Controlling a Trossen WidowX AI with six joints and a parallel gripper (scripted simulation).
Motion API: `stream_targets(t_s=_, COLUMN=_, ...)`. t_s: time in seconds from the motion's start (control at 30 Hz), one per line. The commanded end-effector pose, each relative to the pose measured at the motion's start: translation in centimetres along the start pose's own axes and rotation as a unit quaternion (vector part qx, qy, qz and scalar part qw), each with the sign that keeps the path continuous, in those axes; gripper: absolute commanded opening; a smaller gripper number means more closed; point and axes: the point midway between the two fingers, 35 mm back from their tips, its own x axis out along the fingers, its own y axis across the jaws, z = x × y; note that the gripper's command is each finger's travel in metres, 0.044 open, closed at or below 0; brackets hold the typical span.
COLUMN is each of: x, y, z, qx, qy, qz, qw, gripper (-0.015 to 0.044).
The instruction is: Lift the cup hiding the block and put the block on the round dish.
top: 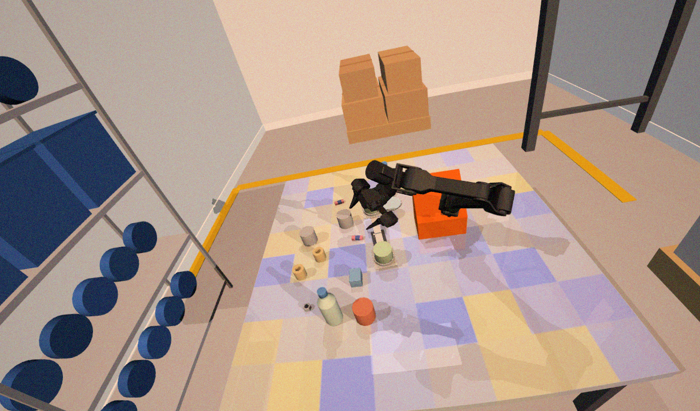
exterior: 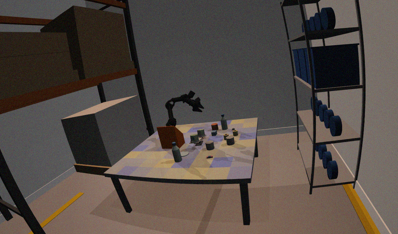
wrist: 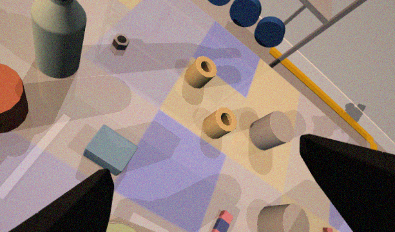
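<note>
The pincer (top: 361, 206) hangs wide open and empty above the counter (top: 495, 306), touching nothing. Just on the near side of it a green cup (top: 382, 252) stands on the balance (top: 378, 236); the other cup and the dish (top: 393, 205) lie largely hidden beneath it. Beyond the pincer the arm (top: 444, 189) stretches level over the orange box (top: 439, 220).

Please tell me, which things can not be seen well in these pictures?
- Far cup, top view: mostly covered by the end effector and arm.
- Round dish, top view: partly behind the arm.
- Hidden block: covered by a cup, in no view.
- Near cup, wrist view: cut by the bottom edge.
- Balance, exterior view: too small and dark.
</note>
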Motion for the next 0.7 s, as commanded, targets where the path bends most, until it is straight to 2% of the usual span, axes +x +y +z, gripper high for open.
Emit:
stream_targets(t_s=0.0, x=-0.4, y=-2.2, z=-4.2, qx=0.039, qy=0.041, qz=-0.006, qw=0.998, gripper=0.044)
stream_targets(t_s=0.33, x=-3.4, y=-5.1, z=-14.0, qx=0.17, qy=0.097, qz=-0.001, qw=0.981, gripper=0.044)
stream_targets(t_s=0.67, x=-7.0, y=-4.1, z=-20.3, qx=0.311, qy=0.062, qz=0.017, qw=0.948, gripper=0.044)
